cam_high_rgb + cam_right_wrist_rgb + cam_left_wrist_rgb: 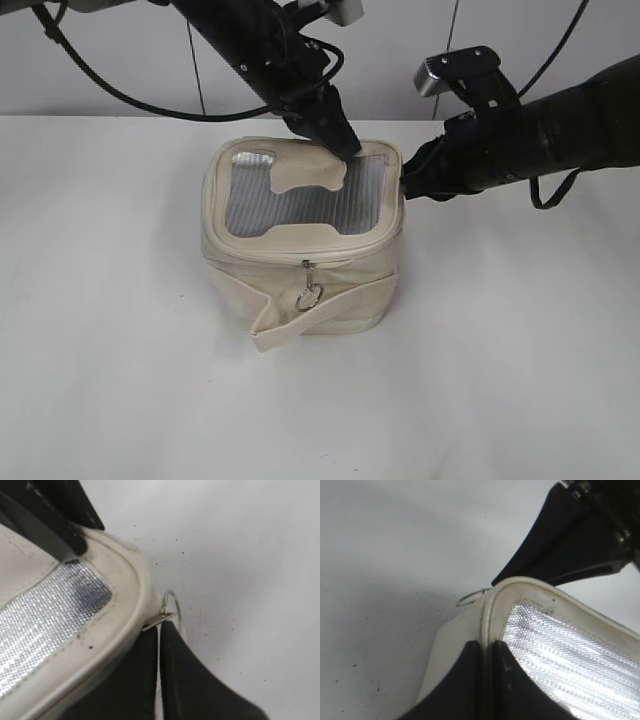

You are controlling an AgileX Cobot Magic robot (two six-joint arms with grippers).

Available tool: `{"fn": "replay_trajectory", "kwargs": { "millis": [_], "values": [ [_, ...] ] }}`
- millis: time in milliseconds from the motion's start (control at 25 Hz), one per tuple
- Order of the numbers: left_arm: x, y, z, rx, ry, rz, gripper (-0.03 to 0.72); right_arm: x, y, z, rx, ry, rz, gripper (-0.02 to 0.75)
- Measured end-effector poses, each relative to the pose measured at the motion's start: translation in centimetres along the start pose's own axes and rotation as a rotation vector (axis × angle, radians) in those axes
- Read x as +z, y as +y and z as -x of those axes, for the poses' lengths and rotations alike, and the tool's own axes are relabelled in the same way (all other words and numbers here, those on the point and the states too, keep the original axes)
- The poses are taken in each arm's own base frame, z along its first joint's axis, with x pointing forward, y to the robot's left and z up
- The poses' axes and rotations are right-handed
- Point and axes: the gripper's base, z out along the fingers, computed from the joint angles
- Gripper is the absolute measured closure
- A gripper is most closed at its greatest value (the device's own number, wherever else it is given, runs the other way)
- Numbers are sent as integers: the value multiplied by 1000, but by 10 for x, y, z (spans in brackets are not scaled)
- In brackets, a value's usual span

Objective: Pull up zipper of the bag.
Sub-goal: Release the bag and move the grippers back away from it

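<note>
The cream bag (300, 285) stands in the middle of the table, with a grey ribbed panel (300, 200) and a bone-shaped patch on its lid. My left gripper (343, 143) is shut on the lid rim (487, 625) at the back edge. My right gripper (408, 180) is at the lid's right back corner, shut on a small silver zipper pull (162, 619) whose wire ring (173, 602) sticks out; the ring also shows in the left wrist view (470, 597). A second pull with a ring (308, 292) hangs at the front of the zipper (300, 252).
The white table (100, 350) surrounds the bag. The bag's strap band (320, 320) juts out at the front lower side. A grey wall stands behind the table. Cables hang behind the arms.
</note>
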Motion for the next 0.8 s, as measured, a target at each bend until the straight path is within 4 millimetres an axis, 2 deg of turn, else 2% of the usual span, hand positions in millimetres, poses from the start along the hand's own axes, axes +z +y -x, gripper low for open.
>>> {"fn": "replay_trajectory", "kwargs": {
  "millis": [80,240,560,800],
  "values": [
    [0,0,0,0,0,0,649,0,1,0,-7,1,8,729],
    [0,0,0,0,0,0,649,0,0,-2,-2,27,5,730],
    [0,0,0,0,0,0,649,-6,3,-15,34,193,37,730],
    [0,0,0,-9,-1,1,650,-15,5,-8,47,172,36,724]
  ]
}}
